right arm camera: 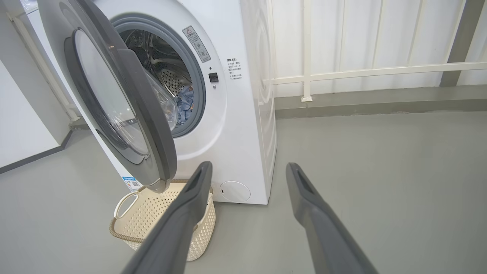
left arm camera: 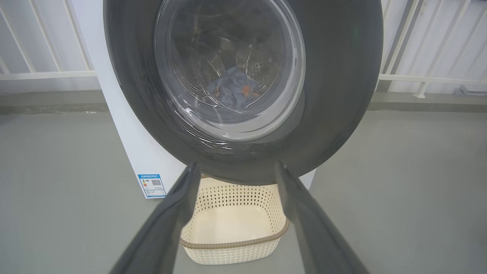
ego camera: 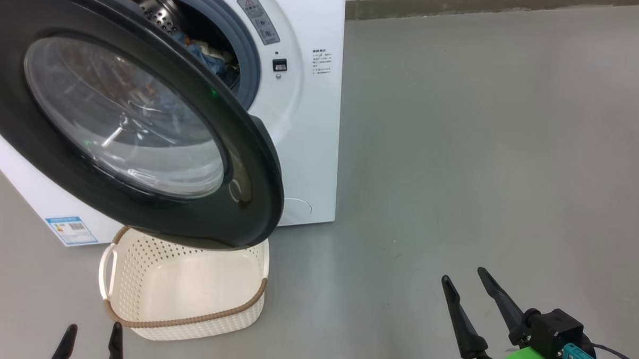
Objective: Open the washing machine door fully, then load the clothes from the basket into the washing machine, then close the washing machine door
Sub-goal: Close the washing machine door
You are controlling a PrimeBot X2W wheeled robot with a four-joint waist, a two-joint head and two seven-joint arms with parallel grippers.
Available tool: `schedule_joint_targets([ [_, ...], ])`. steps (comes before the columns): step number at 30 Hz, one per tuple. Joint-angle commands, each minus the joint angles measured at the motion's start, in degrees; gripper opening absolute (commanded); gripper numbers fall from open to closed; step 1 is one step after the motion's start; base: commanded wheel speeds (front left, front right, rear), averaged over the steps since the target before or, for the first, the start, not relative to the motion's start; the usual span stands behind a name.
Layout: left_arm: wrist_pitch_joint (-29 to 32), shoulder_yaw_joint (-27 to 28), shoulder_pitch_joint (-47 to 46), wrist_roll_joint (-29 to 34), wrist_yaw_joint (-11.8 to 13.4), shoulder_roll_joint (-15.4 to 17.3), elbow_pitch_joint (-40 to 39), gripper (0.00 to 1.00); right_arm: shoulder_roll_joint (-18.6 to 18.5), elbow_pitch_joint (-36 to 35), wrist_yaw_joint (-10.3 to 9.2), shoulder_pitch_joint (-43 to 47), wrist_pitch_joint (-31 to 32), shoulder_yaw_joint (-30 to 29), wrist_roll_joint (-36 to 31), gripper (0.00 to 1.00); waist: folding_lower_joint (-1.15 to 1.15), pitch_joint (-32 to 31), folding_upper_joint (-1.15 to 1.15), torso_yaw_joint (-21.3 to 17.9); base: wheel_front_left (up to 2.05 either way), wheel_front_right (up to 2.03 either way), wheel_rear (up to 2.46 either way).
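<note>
Left gripper (ego camera: 91,341) and right gripper (ego camera: 463,276) both hang spread wide, holding nothing.
Washing machine door (ego camera: 125,114) stands half-open over the basket (ego camera: 197,318); clothes (ego camera: 212,59) lie inside the washing machine (ego camera: 305,120).

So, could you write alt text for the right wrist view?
The washing machine door stands partly open, with blue clothes seen in the drum behind it. A cream basket sits on the floor under the door, beyond the open right pincer.

head: high, looking down | wrists: seemingly low, facing door (left arm camera: 342,95) | shared: basket (ego camera: 208,329)
</note>
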Motion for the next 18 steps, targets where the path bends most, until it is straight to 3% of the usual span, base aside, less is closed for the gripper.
schedule_joint_targets([
  [1, -0.4, 2.2, -1.4, 0.4, -0.1, 0.2, -1.6, 1.00, -0.2, -1.3, 0.35, -0.9, -0.7, 1.1, 0.0, 1.00, 0.00, 0.0, 0.00, 0.0, 0.00, 0.00, 0.00],
  [18, -0.4, 2.9, -1.7, 0.2, -0.1, -0.4, -1.0, 1.00, -0.2, -1.4, 0.35, -0.8, -0.7, 1.0, -0.1, 1.00, 0.00, -0.3, 0.00, 0.8, 0.00, 0.00, 0.00],
])
